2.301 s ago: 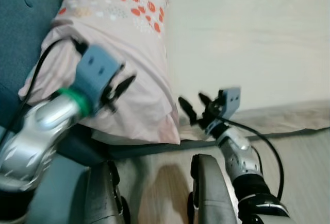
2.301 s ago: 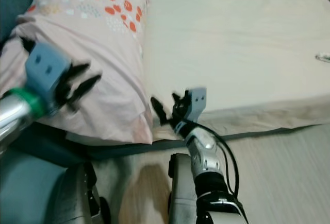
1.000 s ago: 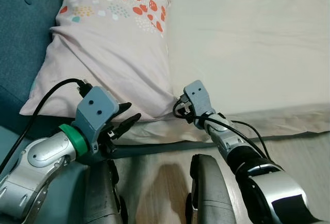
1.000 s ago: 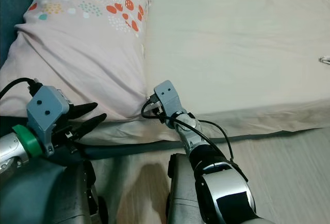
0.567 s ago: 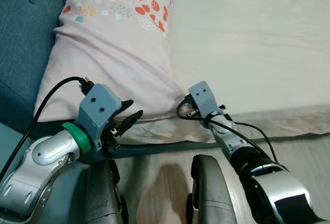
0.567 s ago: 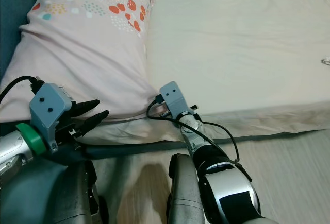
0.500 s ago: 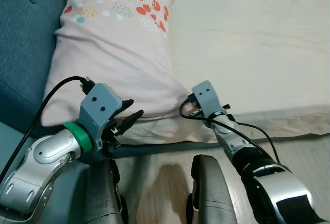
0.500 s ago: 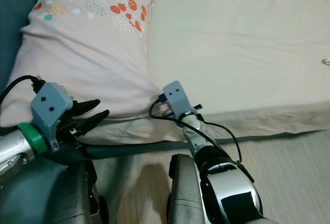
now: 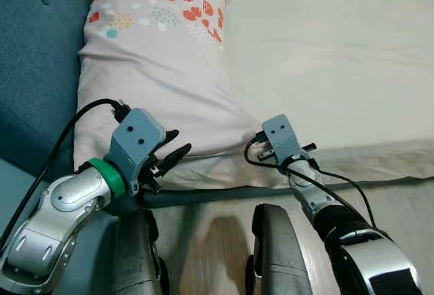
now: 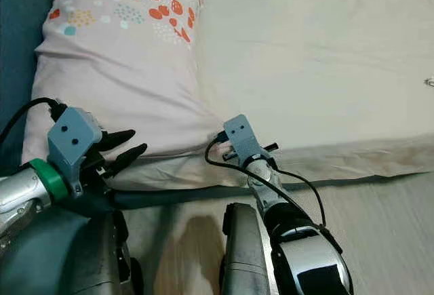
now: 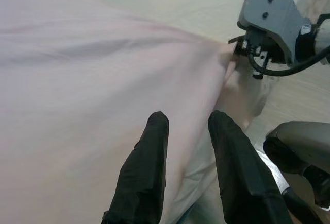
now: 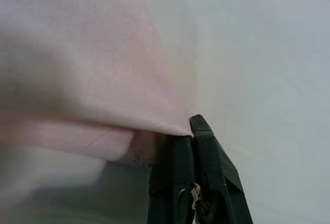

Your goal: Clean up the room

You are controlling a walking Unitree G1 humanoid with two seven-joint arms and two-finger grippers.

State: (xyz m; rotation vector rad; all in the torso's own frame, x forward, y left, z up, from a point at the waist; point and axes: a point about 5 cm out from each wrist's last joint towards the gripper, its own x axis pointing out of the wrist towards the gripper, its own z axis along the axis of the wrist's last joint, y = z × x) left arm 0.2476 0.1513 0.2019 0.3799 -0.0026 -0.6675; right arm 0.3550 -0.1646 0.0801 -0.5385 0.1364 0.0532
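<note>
Pink pillow (image 9: pixel 156 78) on my bed (image 9: pixel 325 51): my right gripper (image 12: pixel 192 131) pinches its near corner, while my left gripper (image 11: pixel 185 131) hovers spread beside its near edge.

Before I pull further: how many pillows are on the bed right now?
1. The pink pillow lies at the bed's left side against the blue headboard, its near corner pinched by the right gripper.

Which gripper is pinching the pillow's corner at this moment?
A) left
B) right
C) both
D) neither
B: the right gripper has its fingers closed on the pink pillow corner, while the left gripper hovers open by the near edge.
</note>
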